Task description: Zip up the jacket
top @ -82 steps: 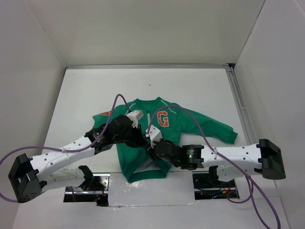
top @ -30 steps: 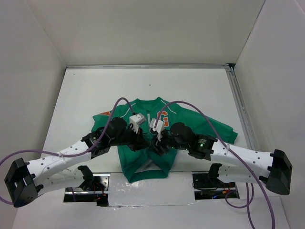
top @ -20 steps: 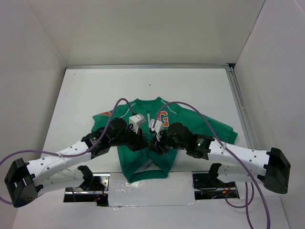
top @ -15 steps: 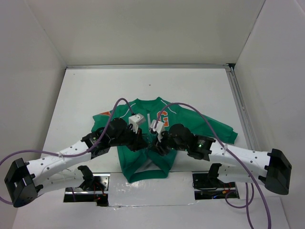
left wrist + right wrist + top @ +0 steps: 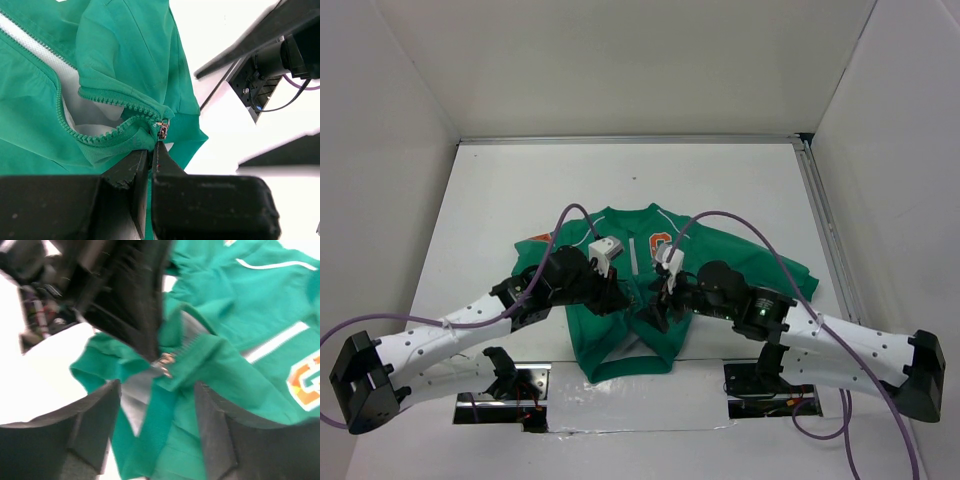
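Note:
The green jacket [image 5: 720, 258] lies flat mid-table with its front open at the bottom, grey lining showing and the orange "G" [image 5: 660, 243] on the chest. My left gripper [image 5: 618, 296] is shut on the jacket's green fabric just below the metal zipper slider [image 5: 162, 130], lifting a fold of the jacket [image 5: 125, 50]. My right gripper [image 5: 655, 305] is open; in the right wrist view its fingers [image 5: 95, 415] stand on either side of the slider [image 5: 164, 362], apart from it. The jacket [image 5: 240, 305] fills that view.
White walls enclose the table. A metal rail [image 5: 825, 230] runs along the right side. Purple cables [image 5: 740, 235] arc over the jacket. Two cut-outs with the arm bases [image 5: 515, 385] sit at the near edge.
My right arm has risen a little at the zipper beside the left gripper, and its wrist has swung to the right. The left gripper has stayed shut on the fabric.

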